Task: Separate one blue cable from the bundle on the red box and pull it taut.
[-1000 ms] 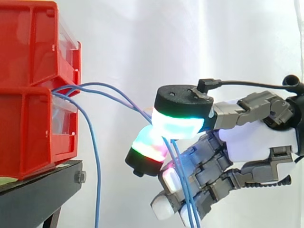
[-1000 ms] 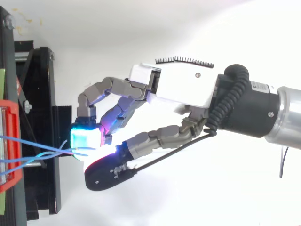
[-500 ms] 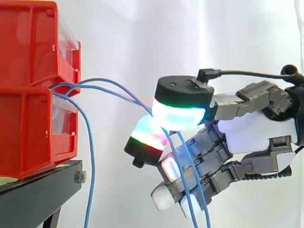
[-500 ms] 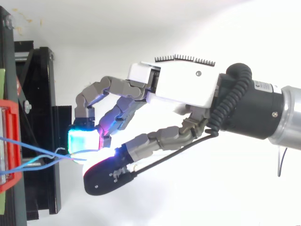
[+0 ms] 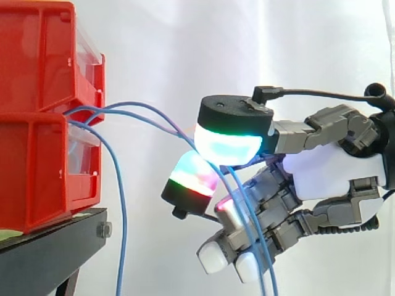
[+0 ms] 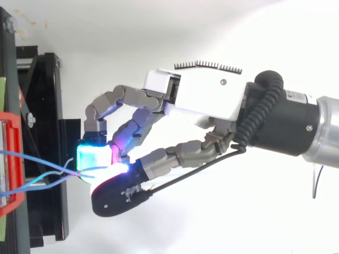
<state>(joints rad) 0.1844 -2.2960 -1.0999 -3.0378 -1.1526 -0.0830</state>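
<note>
1. At the left edge of the side view, two stacked red plastic bins sit on a black metal stand. A white curtain hangs behind them.
2. Thin blue cables come out where the upper bin meets the lower one. In the top view they cross the stand's edge heading right.
3. One strand drops steeply just beside the stand, apart from the others and slack.
4. Two more strands (as far as can be told) arch to the right in a shallow curve, not drawn straight. They pass between two glowing pads.
5. The hand comes in from the right with its fingers curled. A large cyan-green pad sits above a red-green pad, and the two pinch those strands between them.
6. Past the pinch, the strands fall loosely across the lower, white-tipped fingers and out of the bottom of the view.
7. From above, the white-backed palm lies well to the right of the bins.
</note>
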